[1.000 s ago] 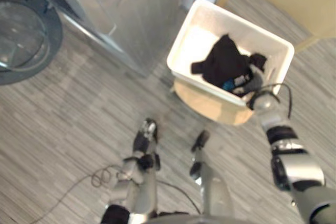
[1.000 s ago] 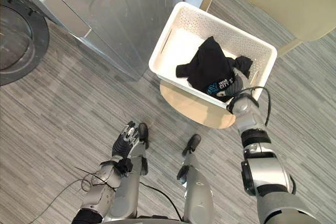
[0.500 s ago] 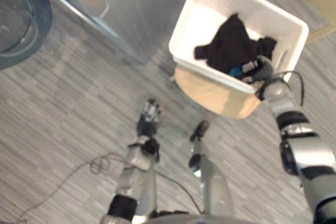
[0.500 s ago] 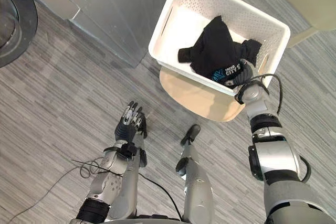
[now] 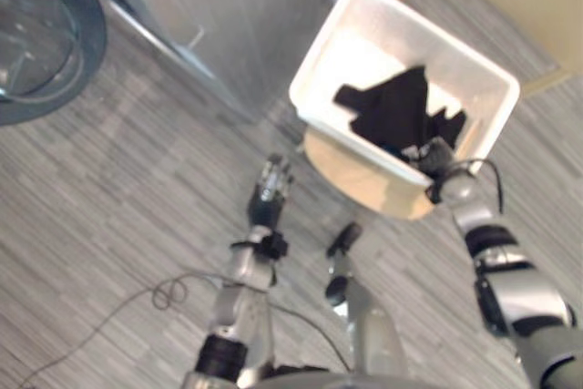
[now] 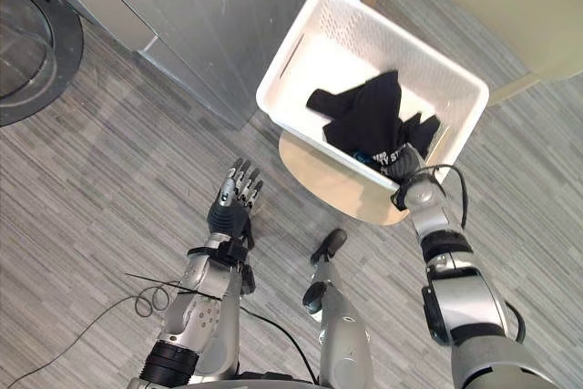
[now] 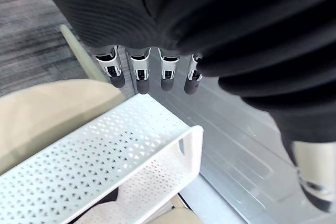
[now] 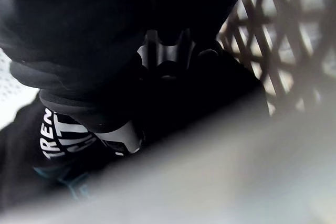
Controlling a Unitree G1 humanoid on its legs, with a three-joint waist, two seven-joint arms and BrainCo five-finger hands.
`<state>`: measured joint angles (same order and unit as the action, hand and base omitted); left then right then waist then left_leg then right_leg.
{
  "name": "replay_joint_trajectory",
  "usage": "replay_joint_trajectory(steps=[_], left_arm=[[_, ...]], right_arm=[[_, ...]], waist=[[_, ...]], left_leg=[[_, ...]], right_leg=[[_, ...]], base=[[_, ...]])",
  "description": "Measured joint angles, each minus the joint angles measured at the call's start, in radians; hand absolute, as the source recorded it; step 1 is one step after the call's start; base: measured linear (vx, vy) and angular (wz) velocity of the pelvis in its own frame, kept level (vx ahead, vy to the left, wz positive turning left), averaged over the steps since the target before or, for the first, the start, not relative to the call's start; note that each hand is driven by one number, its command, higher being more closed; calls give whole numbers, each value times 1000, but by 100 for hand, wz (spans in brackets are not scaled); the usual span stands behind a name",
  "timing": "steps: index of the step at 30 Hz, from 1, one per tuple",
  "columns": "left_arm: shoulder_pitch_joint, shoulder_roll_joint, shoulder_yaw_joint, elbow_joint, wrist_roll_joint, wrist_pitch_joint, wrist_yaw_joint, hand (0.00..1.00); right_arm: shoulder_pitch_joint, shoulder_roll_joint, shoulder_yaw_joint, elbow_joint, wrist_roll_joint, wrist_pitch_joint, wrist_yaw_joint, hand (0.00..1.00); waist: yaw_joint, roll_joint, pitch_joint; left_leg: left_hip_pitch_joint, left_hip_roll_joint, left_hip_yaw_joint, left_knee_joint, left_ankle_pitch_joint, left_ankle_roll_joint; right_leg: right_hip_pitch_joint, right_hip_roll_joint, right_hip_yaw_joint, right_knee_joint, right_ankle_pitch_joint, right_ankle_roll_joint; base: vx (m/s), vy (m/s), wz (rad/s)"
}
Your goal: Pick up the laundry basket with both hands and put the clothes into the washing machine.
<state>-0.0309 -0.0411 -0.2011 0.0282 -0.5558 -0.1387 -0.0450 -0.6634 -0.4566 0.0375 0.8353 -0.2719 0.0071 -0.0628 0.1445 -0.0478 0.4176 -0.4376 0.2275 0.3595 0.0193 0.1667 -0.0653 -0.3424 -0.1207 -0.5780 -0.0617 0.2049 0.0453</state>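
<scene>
Grey plank floor (image 6: 91, 189); silver washing machine (image 6: 209, 15) with its round door (image 6: 27, 43) swung out.

Left hand (image 6: 230, 211): has come up from low beside the body and now reaches forward, stretched flat, holding nothing. In its wrist view the fingertips (image 7: 139, 85) are straight. Ahead of them, and apart from them, is the perforated wall of the white laundry basket (image 6: 383, 38). No contact yet.

Right hand (image 6: 402, 167): stays at the basket's near right corner, sunk into the black garment (image 6: 369, 120). It is closing on cloth, not the rim. The garment is more bunched toward this hand than a second ago, its print mostly folded under.

Outward: the basket sits on a beige chair (image 6: 332, 184), garment inside. The machine is beyond the left hand, the door well off to that hand's left. The whole view has shifted slightly, so the camera moved; the basket looks unlifted.

Judgement: the right hand is taking hold of the garment. The right hand can lift the garment without the left hand.
</scene>
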Motion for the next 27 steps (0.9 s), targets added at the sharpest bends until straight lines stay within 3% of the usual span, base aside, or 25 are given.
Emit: replay_joint_trajectory(steps=[6, 11, 14, 20, 27], left_arm=[[67, 97, 34, -9, 46, 2, -23, 0], [195, 151, 206, -57, 100, 1, -39, 0], [222, 182, 252, -96, 138, 1, -43, 0], [222, 206, 235, -184, 177, -2, -70, 0], [160, 201, 150, -187, 258, -1, -94, 0]], right_arm=[[52, 0, -142, -197, 27, -2, -41, 100], [214, 0, -263, -450, 30, -2, -69, 100], [290, 0, -326, -584, 37, -8, -68, 100], [378, 41, -341, -693, 96, -46, -35, 100], [393, 63, -305, -723, 169, -48, 45, 100]], waist=[[-32, 1, -50], [-73, 18, -175], [-82, 35, -221], [-109, 40, -299], [-132, 45, -312]], left_leg=[[85, -17, 17, -23, 0, 0], [198, -55, 29, -86, -5, -3], [250, -70, 33, -111, -6, -2], [312, -82, 39, -111, -13, 2], [348, -89, 44, -112, -23, -6]], right_leg=[[66, -5, 24, -15, -5, 1], [145, -19, 46, -26, -28, 17], [183, -23, 55, -28, -34, 25], [239, -32, 66, -30, -34, 25], [267, -37, 84, -36, -34, 28]], base=[[47, 64, -5], [52, 74, -4], [69, 50, 2], [84, 19, -2], [28, 7, -6]])
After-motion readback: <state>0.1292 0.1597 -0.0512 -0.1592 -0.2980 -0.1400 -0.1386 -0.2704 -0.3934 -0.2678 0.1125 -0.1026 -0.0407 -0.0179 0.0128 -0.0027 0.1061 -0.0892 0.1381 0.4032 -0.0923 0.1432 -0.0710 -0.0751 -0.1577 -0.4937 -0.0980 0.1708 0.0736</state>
